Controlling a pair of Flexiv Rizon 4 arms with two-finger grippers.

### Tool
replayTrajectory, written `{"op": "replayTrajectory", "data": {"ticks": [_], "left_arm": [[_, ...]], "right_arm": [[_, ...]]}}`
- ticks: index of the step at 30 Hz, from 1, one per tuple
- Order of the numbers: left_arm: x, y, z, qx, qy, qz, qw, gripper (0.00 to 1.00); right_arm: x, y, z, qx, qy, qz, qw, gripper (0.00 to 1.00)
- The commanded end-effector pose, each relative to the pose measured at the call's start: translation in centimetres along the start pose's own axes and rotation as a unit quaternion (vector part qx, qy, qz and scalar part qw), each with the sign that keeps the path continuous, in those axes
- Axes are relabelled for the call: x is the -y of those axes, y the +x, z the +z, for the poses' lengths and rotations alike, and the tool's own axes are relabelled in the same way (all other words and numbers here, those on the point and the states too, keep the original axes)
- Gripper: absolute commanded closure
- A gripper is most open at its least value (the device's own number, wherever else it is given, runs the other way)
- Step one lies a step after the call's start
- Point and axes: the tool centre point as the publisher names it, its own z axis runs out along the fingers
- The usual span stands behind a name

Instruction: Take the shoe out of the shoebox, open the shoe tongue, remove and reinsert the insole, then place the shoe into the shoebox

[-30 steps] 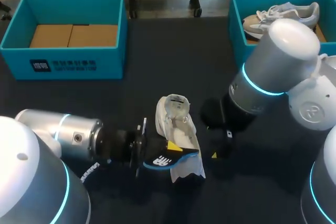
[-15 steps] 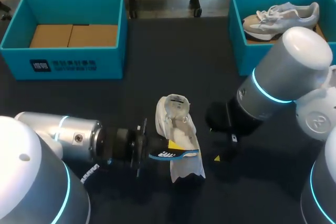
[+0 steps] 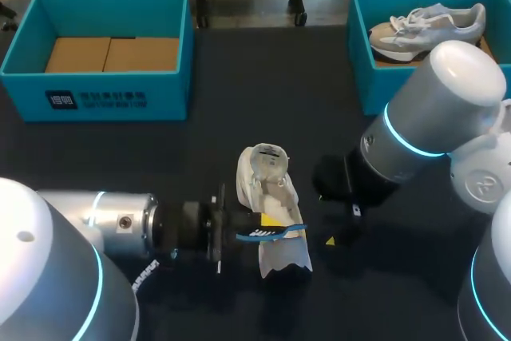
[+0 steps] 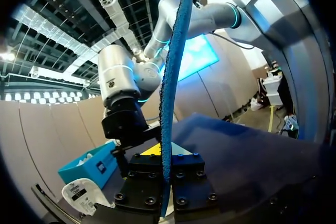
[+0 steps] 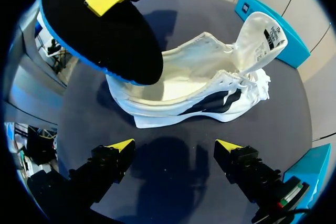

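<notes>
Shoe (image 3: 270,197) lies on the table between the two arms, well apart from both teal boxes. Its long axis runs away from the robot. The tongue (image 5: 261,34) is folded forward at the far end and the opening is bare, so the toe probably points away and the heel toward me.

Insole (image 3: 271,234): out of the shoe, clamped by one end in the left gripper (image 3: 257,229). It hangs over the near, heel part of the opening. Whether it touches the shoe's edge, cannot tell.

Key relation: the insole's long axis runs left to right, crosswise to the shoe's axis. From above it shows only as a thin blue-edged strip, and the left wrist view sees it edge-on between the fingers. It is therefore likely standing on edge, not flat.

Judgement: reinsertion calls for turning the insole in line with the shoe and laying it flat before feeding it toward the toe.

Right gripper (image 5: 174,149): fingers spread wide, holding nothing, just beside the shoe's right flank and apart from it. It is placed to steady the shoe. The left arm is the nearer, being over the opening.
</notes>
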Motion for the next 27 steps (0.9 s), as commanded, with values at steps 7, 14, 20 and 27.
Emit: {"op": "replayTrajectory", "data": {"ticks": [7,14,20,27], "left_arm": [[0.2,0.2,0.6,0.025,-0.011,0.021,0.999,1.0],[-0.5,0.0,1.1,0.033,-0.019,0.024,0.999,1.0],[-1.1,-0.3,1.5,0.042,-0.029,0.035,0.998,1.0],[-2.3,-0.4,1.7,0.047,-0.051,0.041,0.997,1.0]], "right_arm": [[0.1,0.1,0.0,0.001,-0.001,0.0,1.0,0.0],[0.1,0.1,0.0,0.001,-0.001,0.0,1.0,0.0],[0.1,0.1,0.0,0.001,-0.001,0.0,1.0,0.0],[0.1,0.1,0.0,0.001,-0.001,0.0,1.0,0.0]]}}
